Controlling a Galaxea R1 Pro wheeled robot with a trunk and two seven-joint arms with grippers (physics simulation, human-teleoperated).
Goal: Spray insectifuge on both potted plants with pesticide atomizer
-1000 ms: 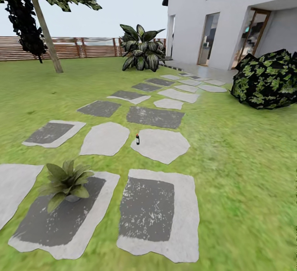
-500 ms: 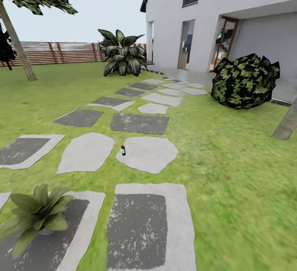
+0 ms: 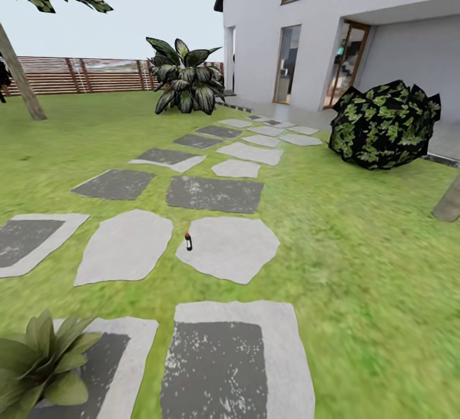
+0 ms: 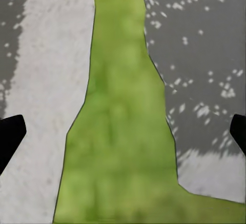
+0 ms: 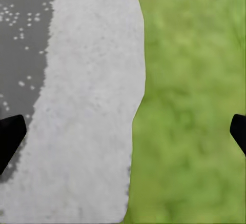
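left gripper (image 4: 123, 131) hangs over a strip of lawn between two slabs, fingertips spread wide, nothing between them. right gripper (image 5: 123, 129) is just as wide and bare, over a pale slab's edge where it meets grass. out ahead, the pesticide atomizer (image 3: 188, 241) stands upright, a tiny dark bottle with a red cap, at the left rim of a rough pale stepping slab (image 3: 233, 250), well apart from both arms and slightly left of centre, so the left arm looks nearer. one potted plant (image 3: 38, 361) shows broad pointed leaves at the near left.
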